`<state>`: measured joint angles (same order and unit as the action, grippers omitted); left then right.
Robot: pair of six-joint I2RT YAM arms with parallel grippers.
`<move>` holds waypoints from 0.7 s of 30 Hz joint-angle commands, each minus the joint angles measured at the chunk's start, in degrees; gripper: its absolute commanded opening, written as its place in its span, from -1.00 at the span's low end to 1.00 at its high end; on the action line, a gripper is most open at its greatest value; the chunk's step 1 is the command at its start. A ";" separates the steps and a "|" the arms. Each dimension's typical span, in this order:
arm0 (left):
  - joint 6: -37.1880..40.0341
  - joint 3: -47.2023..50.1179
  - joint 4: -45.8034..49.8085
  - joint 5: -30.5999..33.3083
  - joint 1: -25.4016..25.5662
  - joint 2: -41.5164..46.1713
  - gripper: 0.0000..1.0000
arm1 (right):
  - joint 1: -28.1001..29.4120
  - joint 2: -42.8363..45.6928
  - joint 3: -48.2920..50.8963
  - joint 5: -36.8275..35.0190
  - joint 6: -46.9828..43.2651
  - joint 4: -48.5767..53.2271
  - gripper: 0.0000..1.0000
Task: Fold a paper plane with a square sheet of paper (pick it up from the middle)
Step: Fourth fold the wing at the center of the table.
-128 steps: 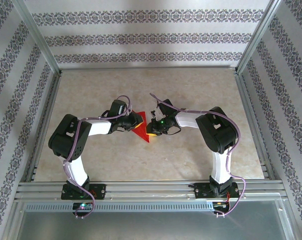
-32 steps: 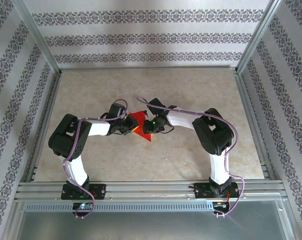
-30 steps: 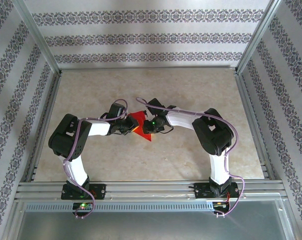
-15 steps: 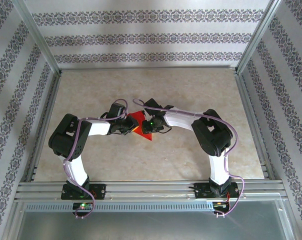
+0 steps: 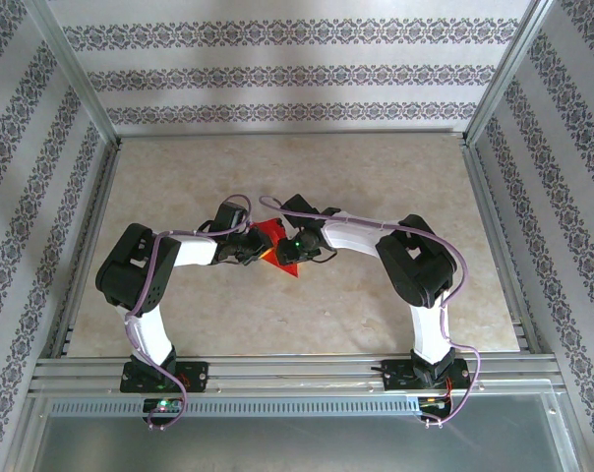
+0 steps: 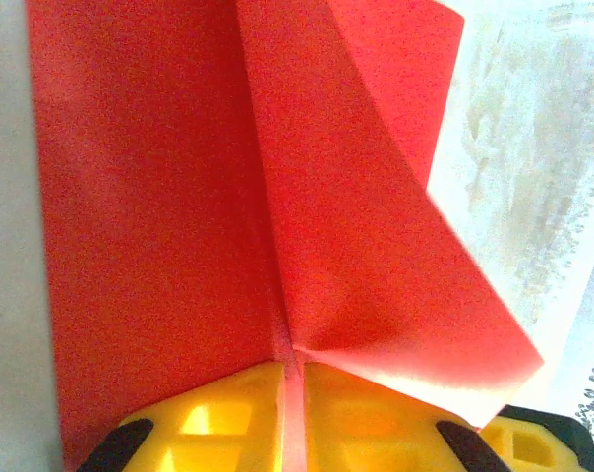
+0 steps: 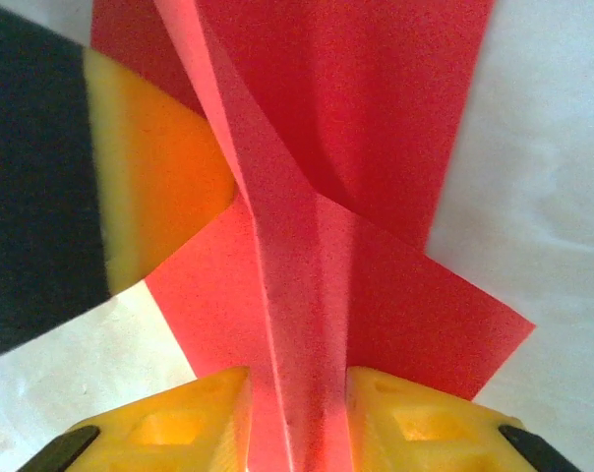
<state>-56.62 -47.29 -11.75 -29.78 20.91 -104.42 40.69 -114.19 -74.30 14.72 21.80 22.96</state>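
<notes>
Right arm [image 5: 361,234] edged left | left end effector [image 6: 289,379] pinches paper [image 6: 159,197] | right end effector [image 7: 297,393] parted astride it

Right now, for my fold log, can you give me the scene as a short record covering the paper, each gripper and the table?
item: red sheet of paper, partly folded, with a raised centre crease and side flaps
place: mid-table, between the two arms
left gripper: shut on the crease
right gripper: jaws on either side of the crease, grip unclear
stage: not yet a narrow dart
</notes>
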 commanded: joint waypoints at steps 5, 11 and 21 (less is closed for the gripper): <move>-0.16 -0.07 5.07 1.80 -0.06 -1.93 -0.73 | 0.30 -1.19 -1.20 2.24 -1.83 0.17 -0.60; -0.07 -0.14 5.30 1.87 -0.07 -1.76 -0.73 | -0.44 -0.59 -0.51 3.76 -1.60 -1.02 -0.73; 0.19 -0.37 5.99 2.24 -0.07 -0.89 -0.73 | -3.36 -0.24 2.64 11.62 0.85 -5.73 -0.83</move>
<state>-56.60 -47.64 -10.98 -29.71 20.93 -104.42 38.28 -114.56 -73.03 21.52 21.26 20.73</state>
